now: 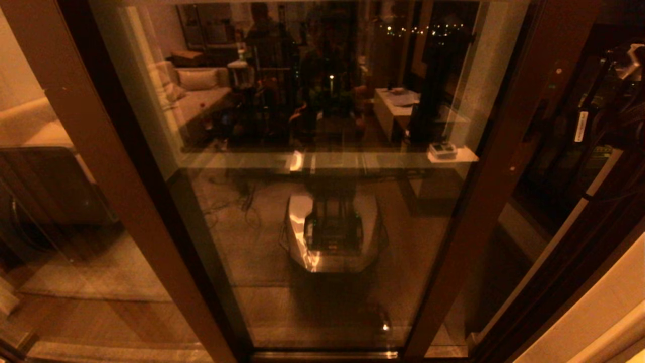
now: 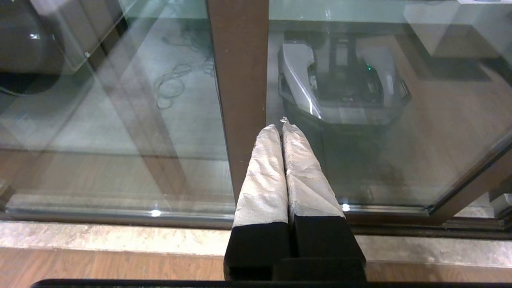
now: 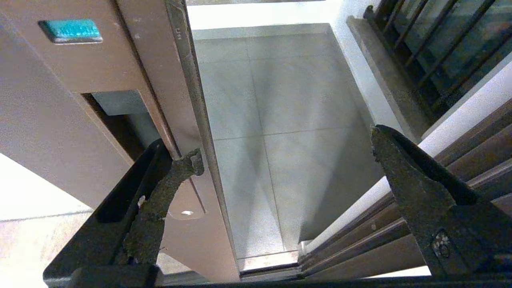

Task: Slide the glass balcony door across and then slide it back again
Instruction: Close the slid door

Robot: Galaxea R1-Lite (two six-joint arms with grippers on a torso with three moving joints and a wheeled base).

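The glass balcony door stands upright, part open.

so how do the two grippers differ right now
The left gripper is shut, its pale wrapped fingers pressed together, clear of the glass. The right gripper is open, its dark fingers spread, one against the glass balcony door edge. Both point at the doorway.

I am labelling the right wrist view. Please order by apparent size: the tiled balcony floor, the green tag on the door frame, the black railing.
1. Tiled balcony floor
2. Black railing, partly cut off
3. Green tag
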